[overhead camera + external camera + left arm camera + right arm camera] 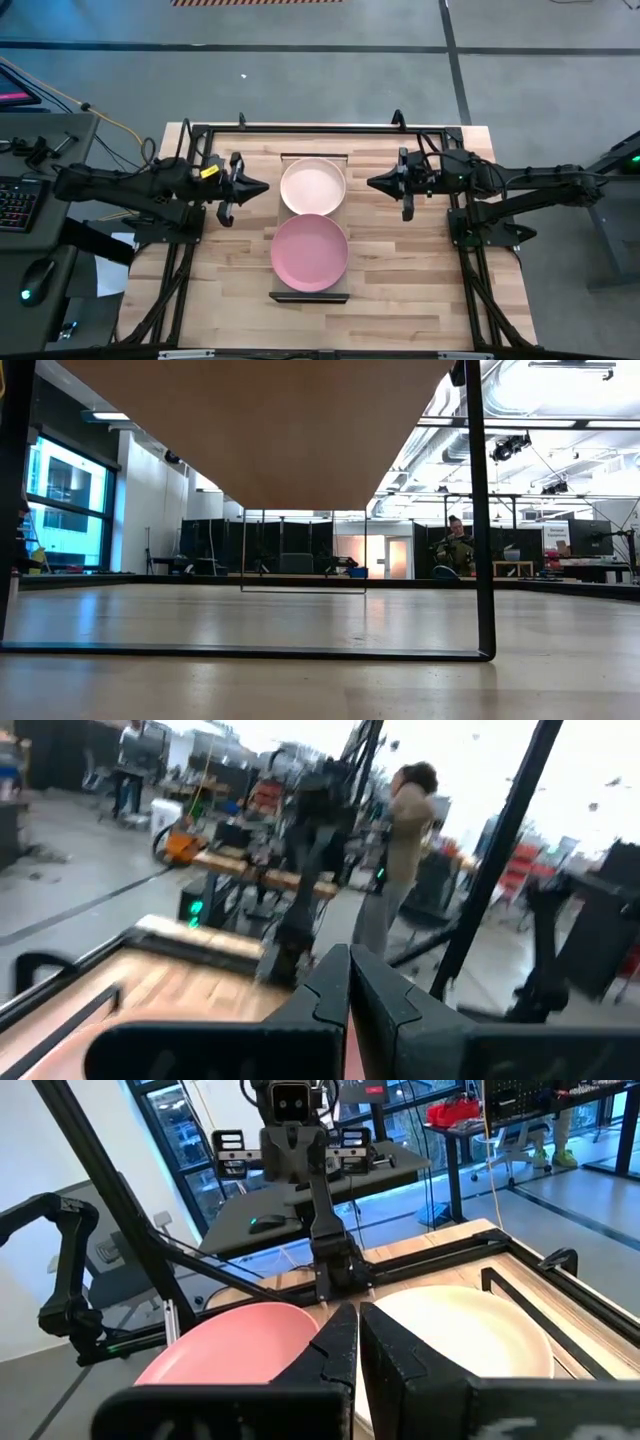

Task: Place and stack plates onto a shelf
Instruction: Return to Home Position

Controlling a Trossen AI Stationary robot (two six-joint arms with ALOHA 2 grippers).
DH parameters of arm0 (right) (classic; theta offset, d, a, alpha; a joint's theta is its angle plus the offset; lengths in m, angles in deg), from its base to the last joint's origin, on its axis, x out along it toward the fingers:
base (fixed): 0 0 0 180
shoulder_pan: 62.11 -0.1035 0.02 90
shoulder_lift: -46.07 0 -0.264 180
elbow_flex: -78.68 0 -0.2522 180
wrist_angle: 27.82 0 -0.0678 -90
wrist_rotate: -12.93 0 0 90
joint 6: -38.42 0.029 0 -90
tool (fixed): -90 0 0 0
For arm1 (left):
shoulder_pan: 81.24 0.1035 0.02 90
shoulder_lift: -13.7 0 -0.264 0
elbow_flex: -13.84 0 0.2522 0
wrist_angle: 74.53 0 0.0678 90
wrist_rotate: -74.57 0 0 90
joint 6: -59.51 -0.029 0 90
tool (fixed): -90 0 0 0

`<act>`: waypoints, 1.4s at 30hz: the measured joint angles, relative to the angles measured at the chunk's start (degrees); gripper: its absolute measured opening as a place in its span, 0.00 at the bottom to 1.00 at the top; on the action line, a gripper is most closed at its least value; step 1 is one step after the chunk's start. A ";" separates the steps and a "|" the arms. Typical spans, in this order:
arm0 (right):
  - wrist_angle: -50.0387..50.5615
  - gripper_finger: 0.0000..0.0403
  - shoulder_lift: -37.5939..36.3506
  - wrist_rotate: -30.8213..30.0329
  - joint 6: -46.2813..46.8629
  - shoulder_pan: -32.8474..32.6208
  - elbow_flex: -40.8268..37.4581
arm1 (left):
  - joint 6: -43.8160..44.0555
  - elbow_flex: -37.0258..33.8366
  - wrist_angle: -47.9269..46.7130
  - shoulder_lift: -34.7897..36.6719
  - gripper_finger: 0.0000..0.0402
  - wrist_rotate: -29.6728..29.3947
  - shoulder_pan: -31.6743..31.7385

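Homing judged in hand | pink plate (310,250), pale plate (313,185) seen on shelf (310,295) | left pincer (260,187), right pincer (373,183) closed, empty, flanking pale plate | next: arms to be parked clear.

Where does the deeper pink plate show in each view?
High view: the pink plate is mid-picture, just below the pale peach plate, on the shelf.
Low view: not in it.
Left wrist view: cannot be made out.
Right wrist view: left of centre.
Shared landmark: the pale peach plate right beside it, in the high and right wrist views.
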 joint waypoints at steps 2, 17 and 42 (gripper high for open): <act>0.62 0.00 -0.01 0.00 0.13 0.00 0.00 | -0.20 0.00 -4.60 2.12 0.00 0.03 1.15; 4.23 0.00 0.00 -2.58 4.25 0.15 0.00 | 9.23 -25.34 14.49 18.34 0.00 3.61 9.10; 16.72 0.00 -5.99 -1.99 10.03 0.15 -0.04 | 12.18 -36.43 24.16 20.23 0.00 1.02 9.03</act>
